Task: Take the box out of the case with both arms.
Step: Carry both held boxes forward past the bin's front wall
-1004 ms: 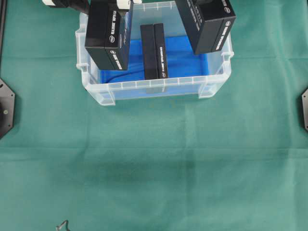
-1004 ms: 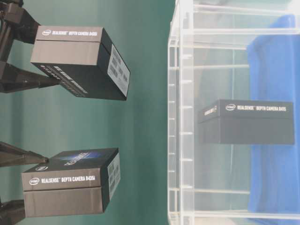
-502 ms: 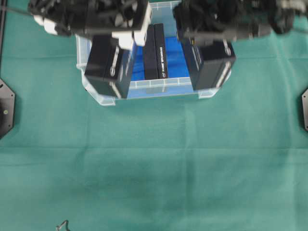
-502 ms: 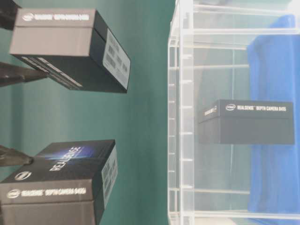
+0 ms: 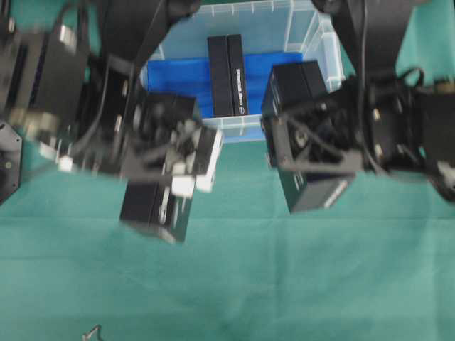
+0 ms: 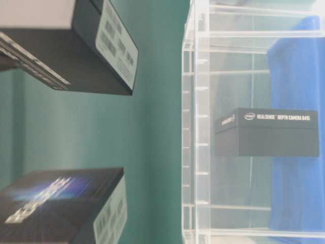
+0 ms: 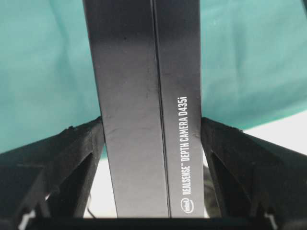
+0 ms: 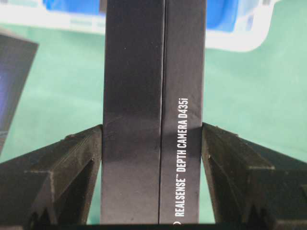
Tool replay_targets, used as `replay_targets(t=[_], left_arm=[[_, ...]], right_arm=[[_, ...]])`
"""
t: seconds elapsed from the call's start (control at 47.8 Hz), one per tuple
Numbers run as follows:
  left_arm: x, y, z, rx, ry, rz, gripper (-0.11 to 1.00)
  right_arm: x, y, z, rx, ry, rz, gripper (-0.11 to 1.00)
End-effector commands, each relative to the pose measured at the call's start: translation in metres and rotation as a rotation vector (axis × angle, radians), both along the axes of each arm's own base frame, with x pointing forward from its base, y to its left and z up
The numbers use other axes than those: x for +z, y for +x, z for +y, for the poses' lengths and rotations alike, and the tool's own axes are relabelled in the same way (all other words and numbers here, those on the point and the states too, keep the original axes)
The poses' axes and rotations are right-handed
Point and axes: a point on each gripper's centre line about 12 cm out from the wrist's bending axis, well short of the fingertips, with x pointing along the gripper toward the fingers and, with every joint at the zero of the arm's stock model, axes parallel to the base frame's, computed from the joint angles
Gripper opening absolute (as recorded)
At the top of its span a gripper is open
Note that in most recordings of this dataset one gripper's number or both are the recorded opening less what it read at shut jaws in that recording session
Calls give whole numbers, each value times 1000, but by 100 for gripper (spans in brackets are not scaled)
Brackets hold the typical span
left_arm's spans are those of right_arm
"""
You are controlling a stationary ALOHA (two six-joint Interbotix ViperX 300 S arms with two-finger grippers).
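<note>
Black cardboard, stiff and light, I judge: left tool and right tool each clamp a box's broad faces, third box at twelve o'clock in the case.

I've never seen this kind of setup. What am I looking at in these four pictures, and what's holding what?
Two black robot arms work over a green cloth. One picture looks down from above, one looks sideways from table level, and two come from cameras on the wrists. The left end effector is shut on a black RealSense D435i box; the right end effector is shut on another D435i box. Both boxes hang above the cloth, outside the clear plastic case. A third box, marked D415 in the table-level picture, stands inside the case on its blue lining.
</note>
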Motion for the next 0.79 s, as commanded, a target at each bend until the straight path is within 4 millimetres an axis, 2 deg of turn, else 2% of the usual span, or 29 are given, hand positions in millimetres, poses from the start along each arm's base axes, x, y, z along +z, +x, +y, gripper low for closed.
replay_targets(t=[0.0, 0.188, 0.335, 0.774], left_arm=[[8, -7, -16, 14, -12, -30, 63], [4, -8, -37, 53, -37, -43, 63], [3, -3, -43, 50, -47, -66, 63], [-5, -1, -45, 49, -40, -45, 63]], right_arm=[[13, -6, 13, 17, 4, -44, 66], [10, -10, 40, 44, 18, -50, 66], [8, -12, 53, 53, 25, -52, 66], [3, -8, 57, 36, 21, -48, 66]])
